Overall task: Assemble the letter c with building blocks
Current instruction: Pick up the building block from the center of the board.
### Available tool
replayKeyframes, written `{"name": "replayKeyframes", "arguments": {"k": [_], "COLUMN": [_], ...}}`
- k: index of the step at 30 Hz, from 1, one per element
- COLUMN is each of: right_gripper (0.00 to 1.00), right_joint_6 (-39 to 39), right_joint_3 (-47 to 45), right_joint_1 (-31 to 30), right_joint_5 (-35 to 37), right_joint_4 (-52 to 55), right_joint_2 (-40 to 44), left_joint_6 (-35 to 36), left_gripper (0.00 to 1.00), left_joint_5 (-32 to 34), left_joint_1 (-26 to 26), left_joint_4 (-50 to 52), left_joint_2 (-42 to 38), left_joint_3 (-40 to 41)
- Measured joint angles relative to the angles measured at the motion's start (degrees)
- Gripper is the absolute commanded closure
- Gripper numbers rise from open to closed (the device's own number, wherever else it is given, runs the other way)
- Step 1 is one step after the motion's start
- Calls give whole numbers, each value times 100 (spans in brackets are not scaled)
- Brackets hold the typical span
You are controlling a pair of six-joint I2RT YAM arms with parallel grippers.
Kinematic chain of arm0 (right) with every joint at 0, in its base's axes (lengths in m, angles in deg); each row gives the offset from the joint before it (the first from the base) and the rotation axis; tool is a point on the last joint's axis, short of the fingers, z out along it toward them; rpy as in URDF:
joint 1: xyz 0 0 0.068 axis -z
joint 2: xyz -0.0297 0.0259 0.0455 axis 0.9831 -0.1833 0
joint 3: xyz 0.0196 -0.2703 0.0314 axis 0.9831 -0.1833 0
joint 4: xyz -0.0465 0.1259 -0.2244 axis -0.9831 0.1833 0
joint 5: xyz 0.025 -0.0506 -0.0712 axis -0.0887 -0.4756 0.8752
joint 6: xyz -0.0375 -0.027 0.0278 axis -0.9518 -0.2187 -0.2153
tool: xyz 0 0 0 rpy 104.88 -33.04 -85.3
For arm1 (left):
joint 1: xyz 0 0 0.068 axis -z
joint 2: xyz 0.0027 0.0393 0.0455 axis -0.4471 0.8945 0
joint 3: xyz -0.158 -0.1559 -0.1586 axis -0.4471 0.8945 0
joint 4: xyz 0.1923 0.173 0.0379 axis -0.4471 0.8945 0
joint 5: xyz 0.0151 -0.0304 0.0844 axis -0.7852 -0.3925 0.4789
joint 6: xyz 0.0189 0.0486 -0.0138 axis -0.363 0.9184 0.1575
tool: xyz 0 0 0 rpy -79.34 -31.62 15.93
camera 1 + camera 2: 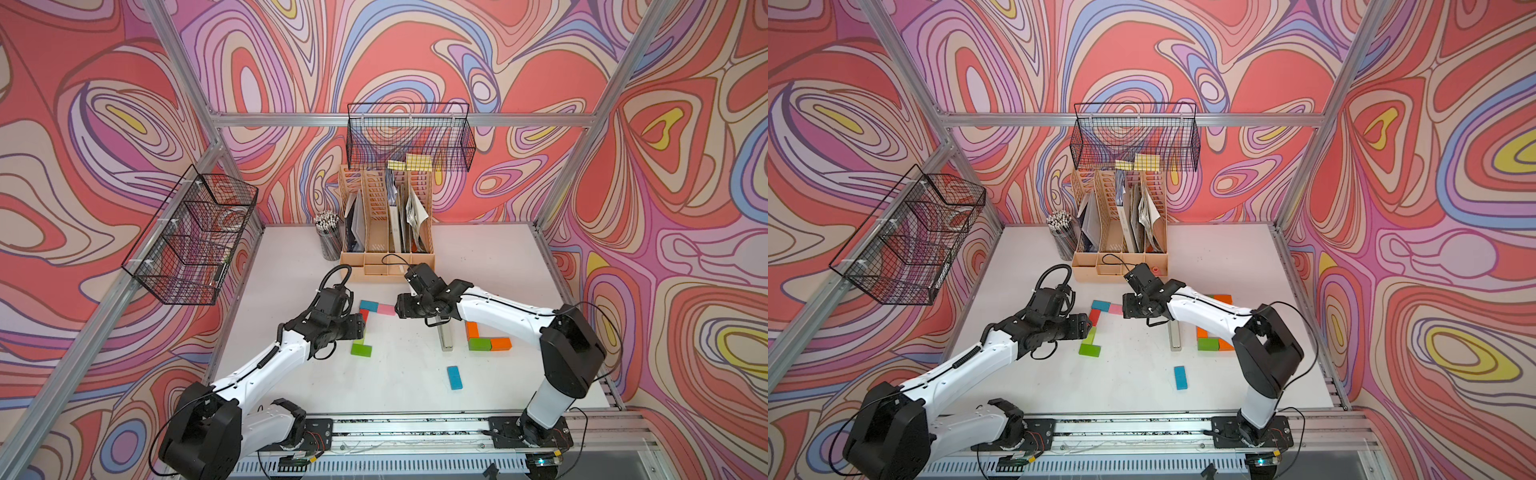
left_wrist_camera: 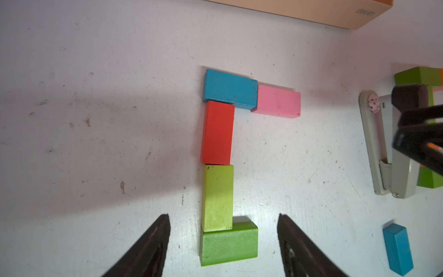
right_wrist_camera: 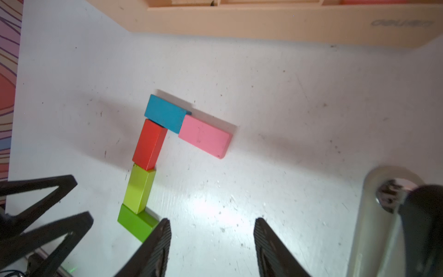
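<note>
My left gripper (image 2: 223, 215) hangs open and empty, its fingers (image 2: 153, 239) either side of the dark green block (image 2: 229, 244), clear of it. That block is the near end of the letter c (image 1: 1095, 319), left of centre on the desk (image 1: 407, 374). From it the spine runs away from me through the lime block (image 2: 217, 197) and the red block (image 2: 217, 133) to a blue corner block (image 2: 230, 88), with a pink block (image 2: 276, 102) butted against its right end. My right gripper (image 3: 212, 219) is open too, nothing in it, over bare desk just right of the pink block. Further right lie the stapler (image 1: 446, 336) and some orange and green blocks (image 1: 479, 344), and a loose blue block (image 1: 454, 377) sits nearer me.
</note>
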Motion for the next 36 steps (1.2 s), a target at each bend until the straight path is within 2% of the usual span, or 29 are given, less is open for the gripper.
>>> {"name": "replayKeyframes", "arguments": {"k": [11, 15, 23, 28, 36], "right_gripper": [40, 38, 38, 45, 46], "right_joint_6": [120, 258, 553, 658, 704], "right_joint_3": [-529, -927, -2031, -2225, -2483], "right_joint_1": [0, 0, 0, 0, 0], "right_joint_5": [201, 140, -337, -592, -874], "right_joint_4": [2092, 2518, 2664, 2551, 2188], "right_joint_2": [1200, 1427, 1462, 1526, 1547], "left_joint_6": [59, 116, 160, 160, 160], "left_gripper": [28, 29, 29, 29, 29], "left_joint_5": [-251, -280, -354, -372, -374], "left_joint_1": [0, 0, 0, 0, 0], "left_joint_4": [4, 4, 4, 0, 2], "left_joint_2": [-116, -313, -420, -420, -420], "left_joint_3": [2, 46, 74, 74, 85]}}
